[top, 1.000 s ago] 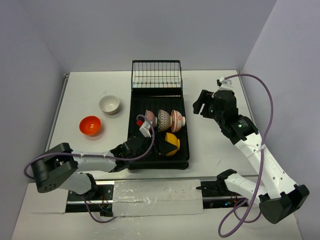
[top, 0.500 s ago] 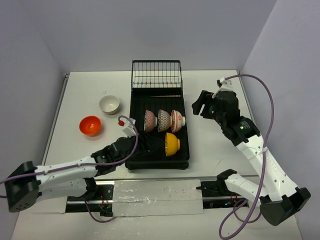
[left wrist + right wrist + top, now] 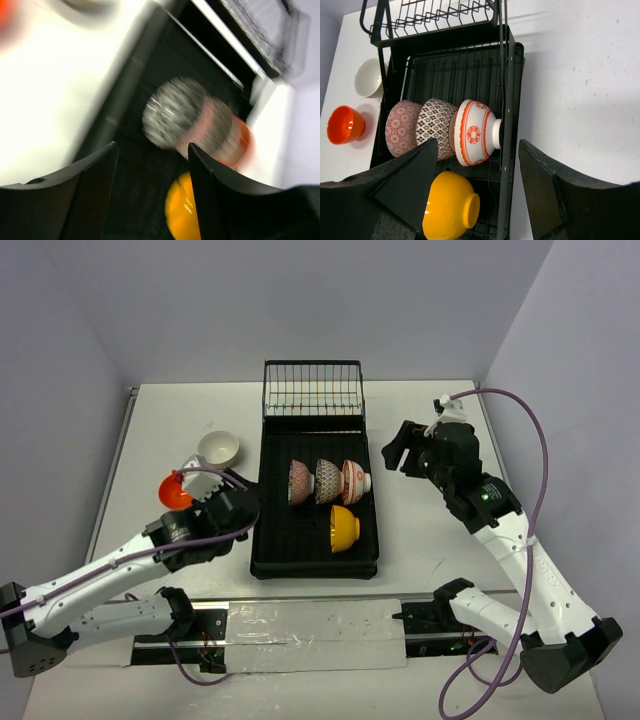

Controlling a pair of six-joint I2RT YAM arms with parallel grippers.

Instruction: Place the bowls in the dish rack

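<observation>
Now that L gripper (image 3: 150,195) quit dish rack (image 3: 290,540): jaws apart, empty, by red-orange bowl (image 3: 172,492).
Loaded: 4, yellow-orange bowl (image 3: 344,528) last.
Todo: white bowl (image 3: 218,448) too.
R gripper (image 3: 475,190): wide, empty.

The dish rack (image 3: 310,568) stands mid-way across the bench (image 3: 430,410), wire basket (image 3: 312,390) at its far end; within the rack a row of three bowls (image 3: 328,481) stands on edge, a fourth bowl (image 3: 344,528) just nearer; left of the rack, on the bench, sit a far bowl (image 3: 218,448) and a near bowl (image 3: 174,490).
</observation>
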